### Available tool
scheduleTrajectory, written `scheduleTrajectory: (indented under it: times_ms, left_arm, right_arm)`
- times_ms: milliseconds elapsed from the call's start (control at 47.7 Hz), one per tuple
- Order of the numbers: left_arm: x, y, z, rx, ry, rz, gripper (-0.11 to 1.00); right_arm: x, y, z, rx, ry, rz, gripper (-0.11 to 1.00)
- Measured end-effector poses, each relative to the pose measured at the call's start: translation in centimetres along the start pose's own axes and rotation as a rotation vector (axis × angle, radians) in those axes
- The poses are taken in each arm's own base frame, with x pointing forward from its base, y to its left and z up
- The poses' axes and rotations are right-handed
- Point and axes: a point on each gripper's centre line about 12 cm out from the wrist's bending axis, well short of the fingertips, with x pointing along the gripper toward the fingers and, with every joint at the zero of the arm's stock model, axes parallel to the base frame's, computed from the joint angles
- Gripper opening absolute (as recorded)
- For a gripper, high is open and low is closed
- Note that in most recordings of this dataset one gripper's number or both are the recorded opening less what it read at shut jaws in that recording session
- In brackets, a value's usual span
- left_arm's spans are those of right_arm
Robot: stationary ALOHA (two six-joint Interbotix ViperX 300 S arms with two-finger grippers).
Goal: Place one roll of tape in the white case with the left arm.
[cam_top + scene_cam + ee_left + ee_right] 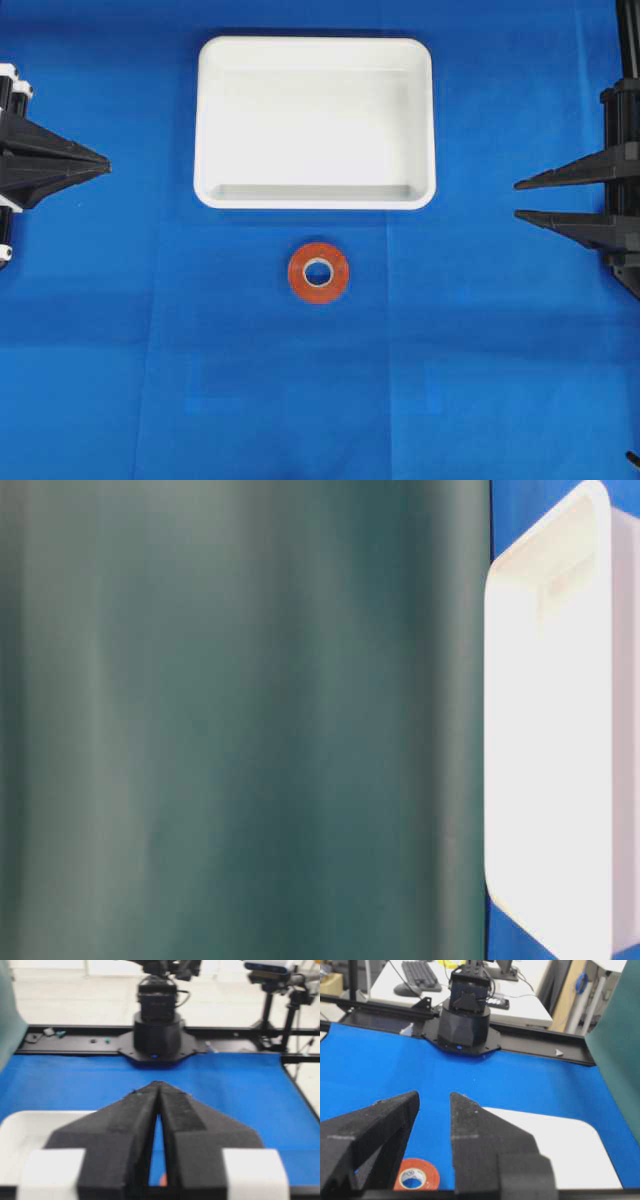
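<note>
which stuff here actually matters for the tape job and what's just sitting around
Job: roll of tape flat on the blue cloth; white case, nothing in it; left gripper, shut.
Just there: right gripper, open; green curtain; keyboard on the desk behind.

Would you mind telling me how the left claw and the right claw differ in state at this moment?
The left claw of black lattice plastic has its fingers pressed together to one point; the right claw, also black, holds two pointed fingers apart with a gap. The left claw sits level with the white rectangular plastic tray; the right claw sits slightly nearer the orange-red tape ring. Both are empty and clear of the tape.
</note>
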Motion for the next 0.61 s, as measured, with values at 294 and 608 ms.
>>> scheduleTrajectory:
  times_ms: [294,608]
  left_arm:
    - [2.2,-2.7,-1.9,0.000,0.070,-0.124,0.00]
    - [8.3,-5.0,-4.3,0.004,0.163,-0.181,0.02]
  right_arm:
    - [0.6,-0.1,-0.1,-0.016,0.040,-0.004,-0.11]
    - [0.7,-0.1,-0.3,-0.017,0.052,-0.005,-0.11]
